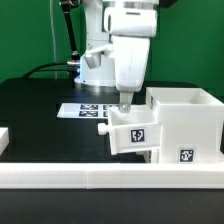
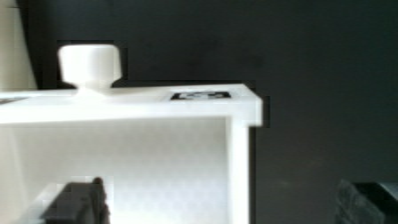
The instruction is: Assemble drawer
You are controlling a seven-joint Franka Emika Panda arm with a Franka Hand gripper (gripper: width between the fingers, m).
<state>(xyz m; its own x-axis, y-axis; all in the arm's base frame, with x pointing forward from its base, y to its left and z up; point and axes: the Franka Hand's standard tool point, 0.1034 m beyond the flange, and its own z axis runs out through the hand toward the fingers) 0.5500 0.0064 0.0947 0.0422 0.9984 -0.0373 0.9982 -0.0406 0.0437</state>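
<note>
Your two-finger gripper (image 1: 124, 103) hangs jaws apart, gripping nothing — small white plastic knobbed tray (image 2: 125, 150) directly below it, just beside large white cube-like housing (image 1: 185, 125) — likely staged for insertion

no readable text; only black-and-white square tags on the drawer (image 1: 165, 125) and marker board (image 1: 85, 110)

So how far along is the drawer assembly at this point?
Roughly midway, as a judgement. Done: one knobbed tray sits against the housing, possibly partly in; I cannot tell how deep. In hand: nothing is gripped; the jaws hang open just above that tray, as the wrist view shows. Left: seating this tray fully, if it is not; a second tray is not clearly in view, so I cannot tell whether one still needs fitting.
</note>
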